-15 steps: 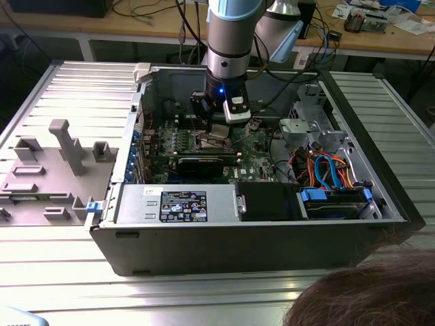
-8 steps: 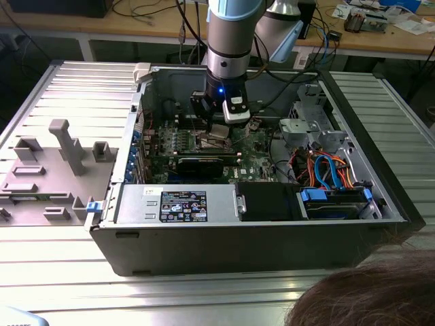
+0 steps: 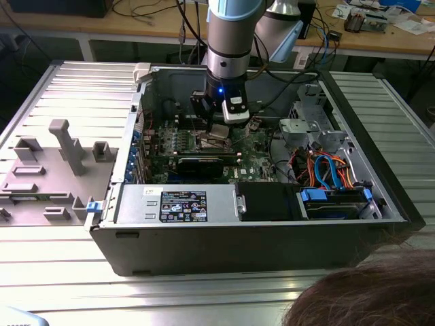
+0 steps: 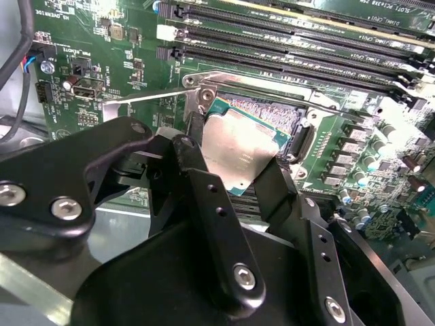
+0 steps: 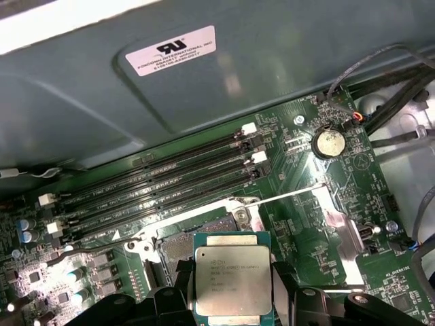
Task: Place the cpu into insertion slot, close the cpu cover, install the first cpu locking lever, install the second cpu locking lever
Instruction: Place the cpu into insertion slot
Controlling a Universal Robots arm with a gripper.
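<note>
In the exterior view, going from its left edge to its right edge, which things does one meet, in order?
grey panel with upright plastic parts → pale latch on the case's corner → gripper, holding the cpu over the board → blue and orange cables

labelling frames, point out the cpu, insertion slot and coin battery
cpu (image 5: 232, 280): first wrist view, middle of its silvery top face
insertion slot (image 4: 262, 112): second wrist view, exposed contacts beside the cpu
coin battery (image 5: 330, 142): first wrist view, centre of its round face

Memory slots lie near a coin battery (round, silvery).
</note>
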